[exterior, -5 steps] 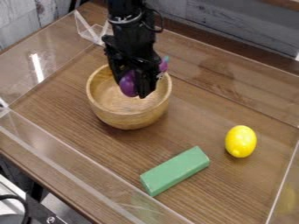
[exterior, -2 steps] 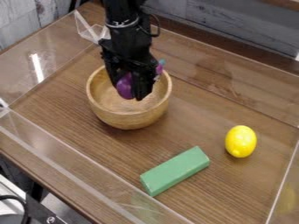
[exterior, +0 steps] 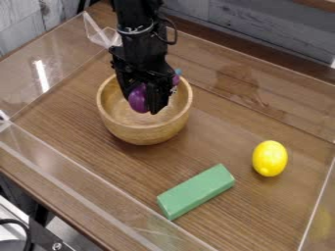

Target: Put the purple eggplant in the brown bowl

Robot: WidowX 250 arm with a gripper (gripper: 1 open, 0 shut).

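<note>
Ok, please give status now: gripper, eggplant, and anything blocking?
Gripper inside brown bowl, jaws closed on purple eggplant. Eggplant not released yet. Nothing blocking; lemon and green block lie apart.

Brown wood-grain table [exterior: 249,108] gleams under soft light, clear glossy walls [exterior: 53,54] fencing it, pale grey planks [exterior: 262,25] behind.

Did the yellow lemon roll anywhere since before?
No. The round yellow lemon sits in the same spot on the wooden table, just right of the green rectangular block, exactly as in the earlier pictures.
</note>
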